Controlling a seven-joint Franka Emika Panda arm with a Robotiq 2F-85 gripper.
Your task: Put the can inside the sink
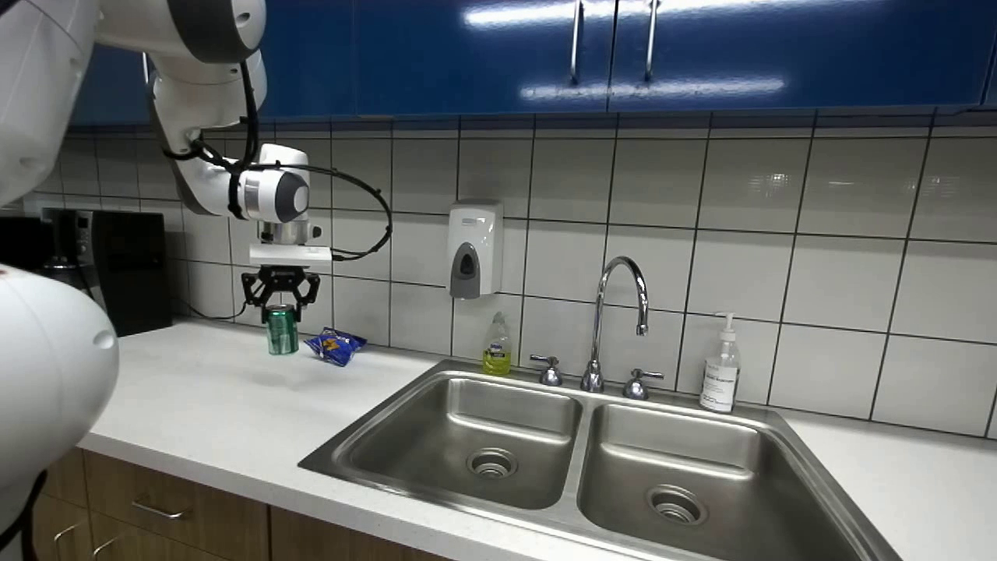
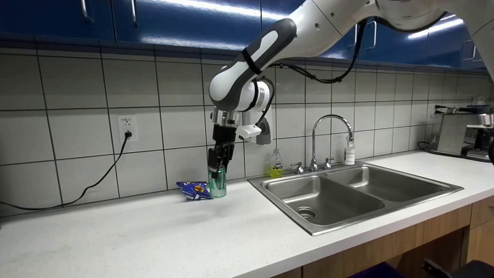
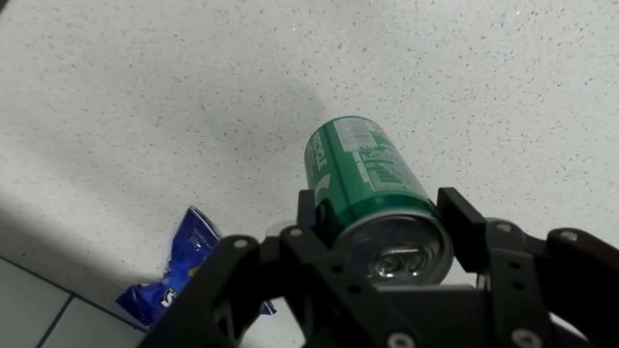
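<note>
One robot arm [image 1: 276, 191] reaches down over one pale counter [image 1: 202, 405], its two black fingers [image 3: 459, 227] holding one green can [image 3: 367, 169] with a silvery top, one finger against each side. The can is upright, outside the sink [image 1: 580, 444], off to its left in both exterior views; whether the can's base touches the counter is hard to tell. One blue packet [image 1: 336, 346] also lies left of the sink, near the tiled wall [image 1: 646, 187]. The single stainless steel sink has two basins [image 1: 420, 452], with one round drain [image 1: 492, 463] in each. Along the sink's back rim stand one tall chrome faucet [image 1: 597, 335], two handles [image 1: 550, 375], one either side of it, one bottle of yellow liquid [image 1: 497, 354] behind the left basin and one clear pump bottle [image 1: 718, 382] behind the right basin. One white dispenser [image 1: 475, 234] is fixed to the wall above the sink's back left corner. In an exterior view, one wall outlet [image 2: 126, 124] with one black plug [image 2: 128, 134] in it sits well to the left of the sink.
</note>
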